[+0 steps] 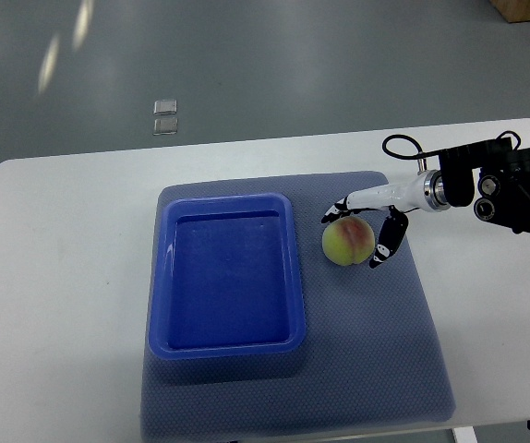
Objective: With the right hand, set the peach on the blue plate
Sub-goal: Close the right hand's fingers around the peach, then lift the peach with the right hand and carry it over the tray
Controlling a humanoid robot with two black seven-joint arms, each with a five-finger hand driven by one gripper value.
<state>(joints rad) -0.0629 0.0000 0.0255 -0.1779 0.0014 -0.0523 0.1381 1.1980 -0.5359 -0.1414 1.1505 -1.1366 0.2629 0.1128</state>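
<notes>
The peach (347, 243), yellow-green with a red blush, lies on the blue-grey mat (376, 351) just right of the blue plate (159, 305), a deep rectangular tray. My right hand (352, 240) comes in from the right edge and straddles the peach. Its fingers (335, 211) reach over the peach's far left side, and the thumb (384, 245) hangs close by its right side. The fingers are spread, not closed tight, and the peach rests on the mat. The blue plate holds nothing.
The mat lies on a white table (62, 277) whose far edge runs along the top. My black forearm and a looped cable (491, 185) sit at the right. Two small clear squares (164, 117) lie on the grey floor beyond.
</notes>
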